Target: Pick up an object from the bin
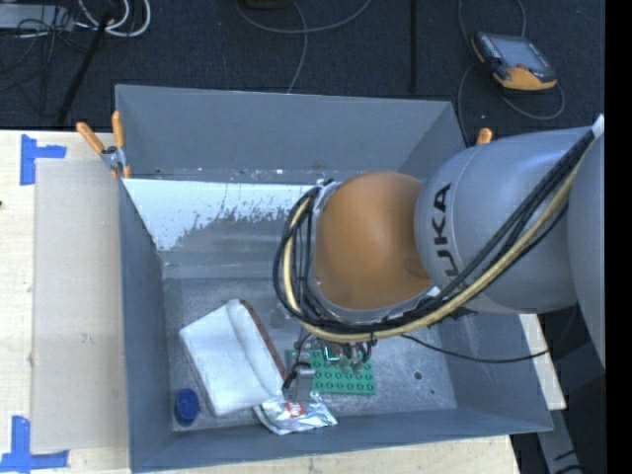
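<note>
My gripper (332, 352) hangs low over the front middle of the bin, mostly hidden under the arm's orange cover. Directly beneath it lies a green studded building plate (348, 376), flat on the floor. Just to the left and in front of that plate sits a crumpled silver wrapper (294, 416) with a small red mark. A thin brown stick (264, 338) lies slanted along the right edge of a folded white cloth (225, 359), ending close to the gripper.
A small blue cap (186, 406) rests in the front left corner beside the cloth. The arm and its cable loops cover the bin's middle and right. The back of the bin floor is bare metal.
</note>
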You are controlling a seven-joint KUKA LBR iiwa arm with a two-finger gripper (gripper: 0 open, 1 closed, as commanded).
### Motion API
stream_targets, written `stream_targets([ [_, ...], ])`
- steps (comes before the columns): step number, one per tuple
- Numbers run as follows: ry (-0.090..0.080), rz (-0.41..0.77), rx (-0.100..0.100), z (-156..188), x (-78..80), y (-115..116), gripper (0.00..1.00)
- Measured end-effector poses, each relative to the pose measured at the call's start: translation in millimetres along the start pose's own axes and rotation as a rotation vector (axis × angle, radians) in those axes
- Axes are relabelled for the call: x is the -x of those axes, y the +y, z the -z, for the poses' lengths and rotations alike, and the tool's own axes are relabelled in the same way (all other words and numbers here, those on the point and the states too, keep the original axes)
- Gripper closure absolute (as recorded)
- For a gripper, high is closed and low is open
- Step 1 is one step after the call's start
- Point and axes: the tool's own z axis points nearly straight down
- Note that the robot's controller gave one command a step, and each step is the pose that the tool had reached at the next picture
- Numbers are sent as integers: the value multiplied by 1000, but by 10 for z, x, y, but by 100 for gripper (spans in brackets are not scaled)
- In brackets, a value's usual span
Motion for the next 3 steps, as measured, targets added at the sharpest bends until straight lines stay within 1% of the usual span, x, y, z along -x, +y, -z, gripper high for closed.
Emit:
stream_targets([
  [1, 0, -95, -2, -899, -40, -511, 0],
  [2, -7, 7, 1, -993, 18, -817, 0],
  [3, -10, 3, 2, -986, 26, -815, 100],
])
